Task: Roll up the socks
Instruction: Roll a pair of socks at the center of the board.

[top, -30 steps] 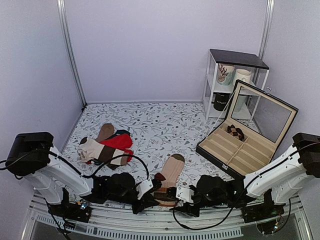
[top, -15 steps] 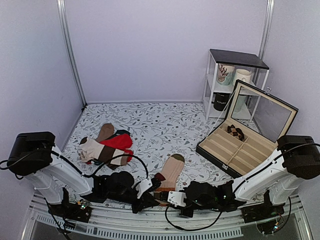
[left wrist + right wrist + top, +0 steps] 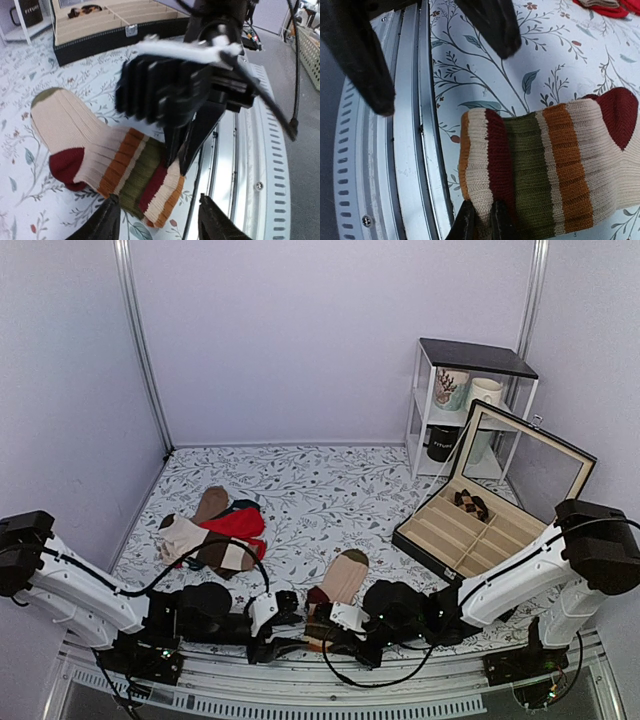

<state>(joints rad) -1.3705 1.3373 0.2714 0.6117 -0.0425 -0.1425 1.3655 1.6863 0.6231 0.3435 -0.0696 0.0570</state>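
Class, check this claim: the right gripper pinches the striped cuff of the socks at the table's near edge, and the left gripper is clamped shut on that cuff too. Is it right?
Not quite. The left gripper is not clamped: its jaws stand open at the cuff end of the socks, as the left wrist view shows. The right gripper does pinch that cuff.

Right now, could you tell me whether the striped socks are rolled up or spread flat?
Spread flat: the socks lie stretched full length on the table, striped cuff unrolled, the right gripper shut on its edge.
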